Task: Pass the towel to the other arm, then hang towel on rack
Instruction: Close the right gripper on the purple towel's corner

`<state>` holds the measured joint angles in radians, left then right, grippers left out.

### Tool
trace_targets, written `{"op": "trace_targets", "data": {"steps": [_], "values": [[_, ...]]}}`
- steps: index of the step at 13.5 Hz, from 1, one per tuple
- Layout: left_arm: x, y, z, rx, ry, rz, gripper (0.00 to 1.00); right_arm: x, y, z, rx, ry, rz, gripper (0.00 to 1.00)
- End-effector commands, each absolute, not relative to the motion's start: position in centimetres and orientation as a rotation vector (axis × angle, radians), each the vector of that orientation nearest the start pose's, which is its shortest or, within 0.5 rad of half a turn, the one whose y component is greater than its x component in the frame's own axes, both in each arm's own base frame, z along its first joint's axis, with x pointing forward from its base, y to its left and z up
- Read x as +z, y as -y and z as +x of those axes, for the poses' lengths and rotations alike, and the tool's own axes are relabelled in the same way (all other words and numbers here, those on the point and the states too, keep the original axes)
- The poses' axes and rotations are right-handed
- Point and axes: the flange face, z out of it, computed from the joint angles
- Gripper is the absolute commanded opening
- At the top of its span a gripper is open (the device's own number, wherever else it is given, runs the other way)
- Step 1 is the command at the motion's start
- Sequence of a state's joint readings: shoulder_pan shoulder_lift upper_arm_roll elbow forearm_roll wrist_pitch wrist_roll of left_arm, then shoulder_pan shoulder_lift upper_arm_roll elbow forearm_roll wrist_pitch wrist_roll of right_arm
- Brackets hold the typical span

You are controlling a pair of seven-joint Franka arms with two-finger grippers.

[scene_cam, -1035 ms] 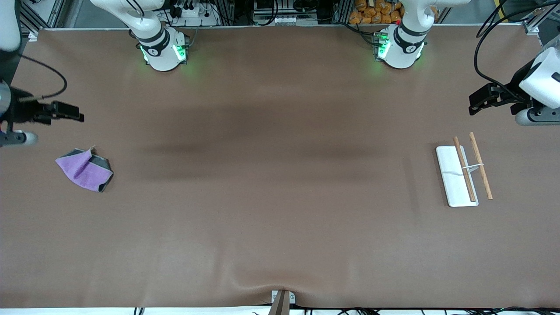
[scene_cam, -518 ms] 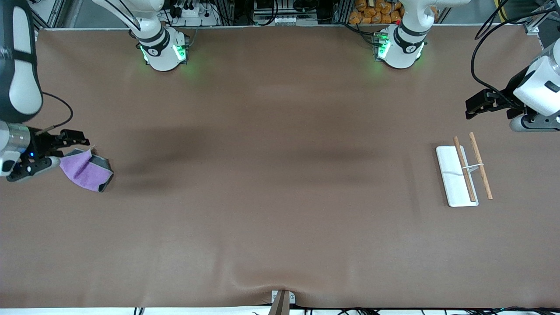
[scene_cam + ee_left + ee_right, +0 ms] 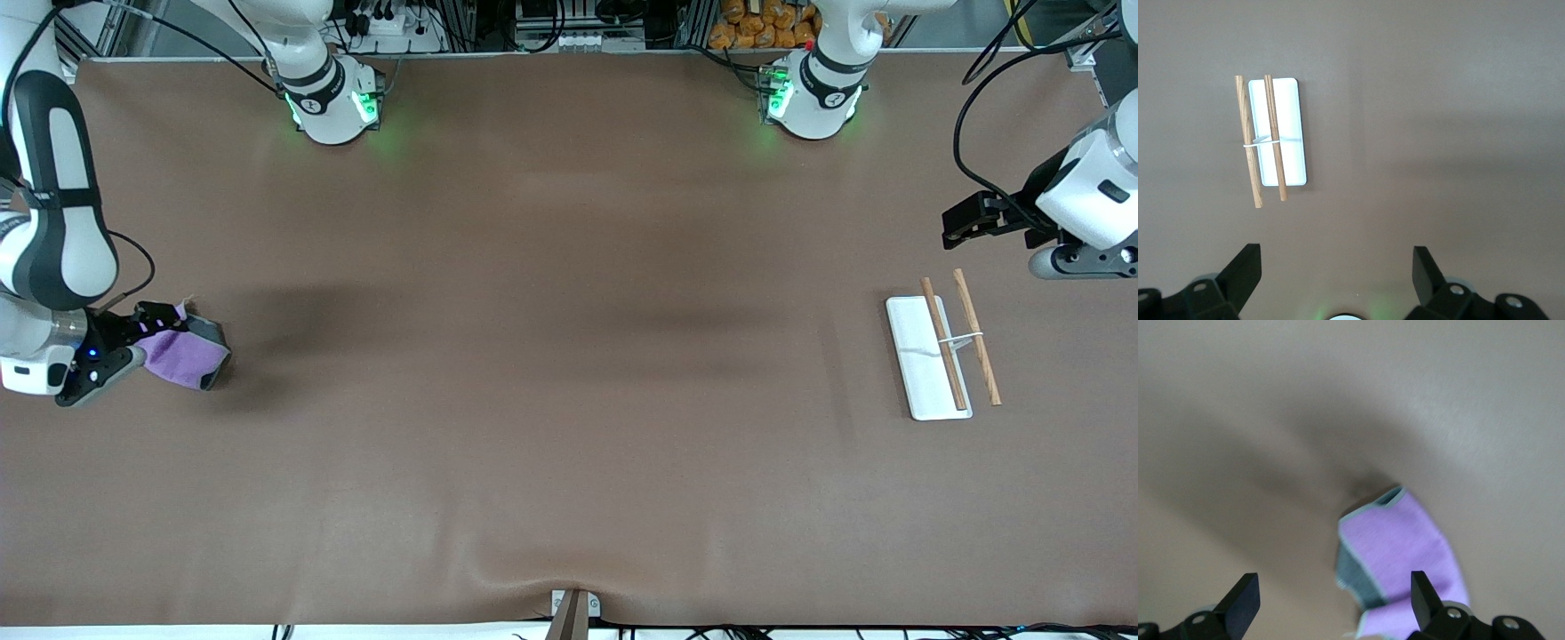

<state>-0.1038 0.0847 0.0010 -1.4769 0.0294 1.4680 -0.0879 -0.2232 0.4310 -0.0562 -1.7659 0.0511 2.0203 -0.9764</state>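
The purple towel (image 3: pixel 185 356), with a grey folded edge, lies crumpled on the table at the right arm's end. It also shows in the right wrist view (image 3: pixel 1401 550). My right gripper (image 3: pixel 132 341) is open and low over the towel's edge. In its wrist view (image 3: pixel 1332 599) one finger (image 3: pixel 1423 593) is over the cloth and the other is over bare table. The rack (image 3: pixel 923 360) stands at the left arm's end, with a white base, two wooden rods and a wire bracket. My left gripper (image 3: pixel 967 218) is open and empty, up in the air beside the rack (image 3: pixel 1283 133).
The brown table mat (image 3: pixel 569 356) stretches bare between towel and rack. Both arm bases (image 3: pixel 333 102) stand along the table edge farthest from the front camera. A small bracket (image 3: pixel 573 609) sits at the nearest edge.
My right gripper has come down from beside the towel to over its edge, open. The towel has not moved. My left gripper has shifted slightly.
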Motion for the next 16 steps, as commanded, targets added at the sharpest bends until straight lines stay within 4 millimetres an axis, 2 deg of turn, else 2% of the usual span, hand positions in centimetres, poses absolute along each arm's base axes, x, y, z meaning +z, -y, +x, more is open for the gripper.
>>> {"op": "trace_targets", "data": {"steps": [1,3,6,11,13,16], "values": [[61.1,5.8,56.8,0.136,-0.019,-3.104,1.00,27.8,17.6,61.8,0.121,1.146,-2.764,1.00],[60.4,6.0,57.1,0.152,-0.024,-3.102,1.00,25.7,17.7,62.4,0.043,1.234,-2.717,1.00],[60.0,6.4,57.2,0.164,-0.032,-3.111,1.00,23.6,18.0,62.7,0.021,1.290,-2.709,1.00],[59.7,6.5,57.2,0.177,-0.035,-3.116,1.00,20.9,20.5,62.5,-0.068,1.435,-2.660,0.99],[59.6,6.5,57.2,0.179,-0.035,-3.116,1.00,20.3,20.4,62.5,-0.089,1.437,-2.648,0.90],[59.6,6.5,57.3,0.177,-0.035,-3.116,1.00,19.1,20.2,62.5,-0.089,1.430,-2.649,0.85]]}}
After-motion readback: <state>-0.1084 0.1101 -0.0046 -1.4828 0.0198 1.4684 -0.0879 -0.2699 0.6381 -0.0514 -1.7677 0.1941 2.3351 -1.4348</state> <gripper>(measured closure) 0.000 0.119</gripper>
